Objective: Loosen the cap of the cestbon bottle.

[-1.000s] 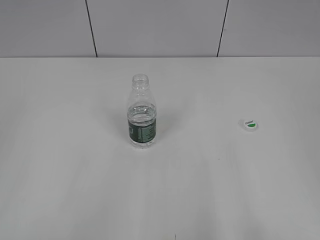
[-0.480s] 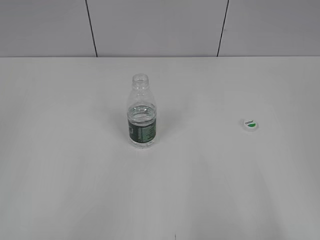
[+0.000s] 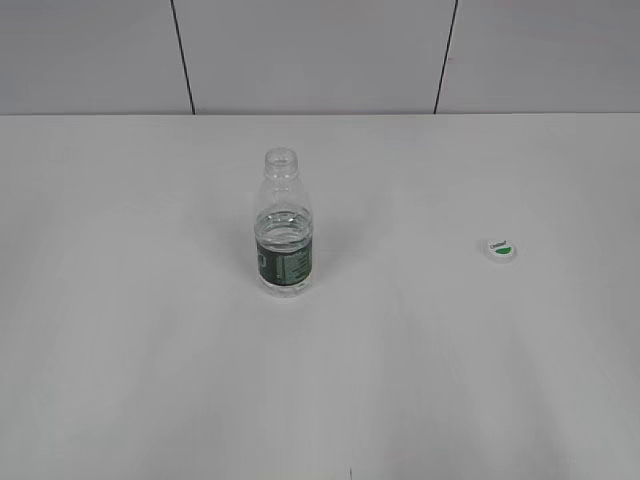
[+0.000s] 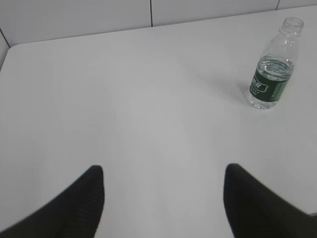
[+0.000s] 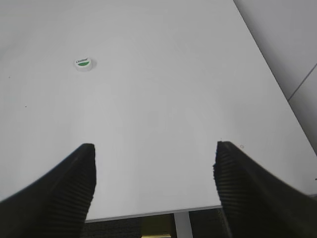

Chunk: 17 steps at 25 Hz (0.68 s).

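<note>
The cestbon bottle [image 3: 285,228] stands upright on the white table, its neck open, with a dark green label band; it also shows in the left wrist view [image 4: 274,67] at the upper right. The cap [image 3: 501,249], white with a green top, lies flat on the table far to the right of the bottle; in the right wrist view it [image 5: 84,64] lies at the upper left. My left gripper [image 4: 163,171] is open and empty, far from the bottle. My right gripper [image 5: 154,148] is open and empty above the table's front edge. Neither gripper shows in the exterior view.
The white table [image 3: 150,340] runs back to a grey panelled wall [image 3: 320,50]. The table's front edge and a leg [image 5: 181,224] show in the right wrist view, and its right edge [image 5: 270,64] slants away there.
The cap has not moved on the table. The bottle has not moved.
</note>
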Motion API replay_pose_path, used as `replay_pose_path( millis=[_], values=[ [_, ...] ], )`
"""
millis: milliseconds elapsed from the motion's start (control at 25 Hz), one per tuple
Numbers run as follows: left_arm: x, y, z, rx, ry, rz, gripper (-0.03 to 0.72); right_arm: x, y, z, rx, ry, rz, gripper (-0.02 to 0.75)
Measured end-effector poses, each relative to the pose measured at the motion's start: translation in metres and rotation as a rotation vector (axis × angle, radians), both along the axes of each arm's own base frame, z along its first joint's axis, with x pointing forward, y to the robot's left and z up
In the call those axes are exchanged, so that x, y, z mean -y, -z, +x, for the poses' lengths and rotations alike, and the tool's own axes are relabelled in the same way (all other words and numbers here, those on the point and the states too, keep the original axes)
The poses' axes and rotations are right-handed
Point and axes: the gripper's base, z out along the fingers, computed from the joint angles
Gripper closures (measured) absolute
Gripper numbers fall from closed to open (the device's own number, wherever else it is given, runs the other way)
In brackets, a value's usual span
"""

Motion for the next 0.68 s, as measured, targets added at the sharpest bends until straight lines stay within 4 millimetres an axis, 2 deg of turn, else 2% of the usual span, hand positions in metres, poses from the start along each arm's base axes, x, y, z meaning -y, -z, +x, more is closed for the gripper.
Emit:
replay_pose_path(
  millis=[680],
  values=[
    [0.0, 0.0, 0.0, 0.0, 0.0, 0.0, 0.221, -0.0001, -0.0001, 0.0001, 0.001, 0.0, 0.002, 0.172]
  ],
)
